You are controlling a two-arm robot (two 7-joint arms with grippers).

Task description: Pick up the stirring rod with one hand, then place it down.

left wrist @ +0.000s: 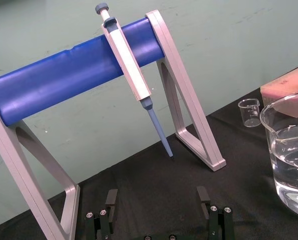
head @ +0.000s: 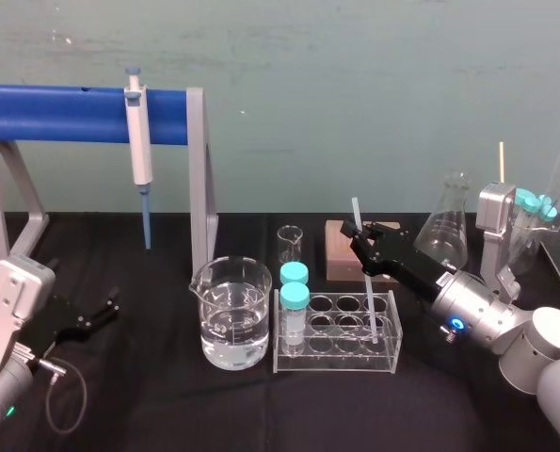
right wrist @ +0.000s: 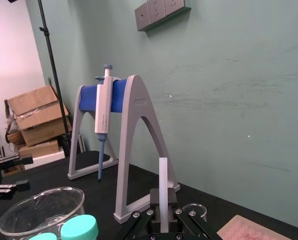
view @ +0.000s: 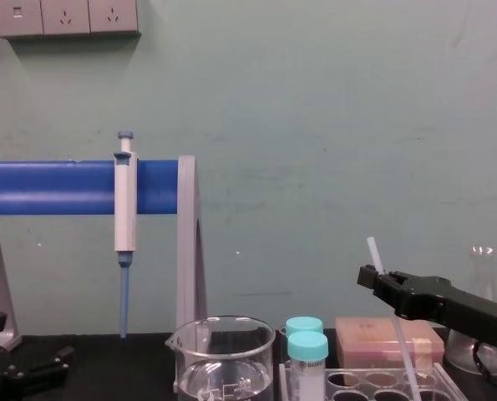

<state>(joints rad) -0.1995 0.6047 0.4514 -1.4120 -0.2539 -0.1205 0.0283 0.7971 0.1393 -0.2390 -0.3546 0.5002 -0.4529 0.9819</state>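
Reaching in from the right over the black bench (head: 148, 400), the right claw (head: 362, 237) is clamped on the stirring rod (head: 356, 213), its two black fingers pinched shut around the shaft some way below the top. The rod stands tilted rather than upright. Its upper end pokes out above the claw and leans toward the robot's left, while the lower part slants down into the right end of the clear tube rack (head: 334, 365). I cannot tell whether its tip touches the bottom of the rack. From the chest camera the same lean shows, with the rod (view: 372, 251) rising out of the right claw (view: 369, 277). The right wrist camera looks straight up the pale rod (right wrist: 164, 187) where it sits squeezed between the fingers.

At the rack's left end stand two tubes with teal caps (head: 295, 294). Just beside them to the left is a glass beaker (head: 231, 315) partly filled with clear liquid. A small empty beaker (head: 290, 243) and a brown block (head: 341, 252) sit behind the rack, and a conical flask (head: 447, 221) is farther right. A white-and-blue pipette (head: 139, 141) hangs from the blue-barred stand (head: 63, 113) at the back left.

The left claw (head: 105, 311) rests low near the bench's left edge, well apart from the glassware. Its fingers (left wrist: 111, 200) are spread wide and hold nothing.
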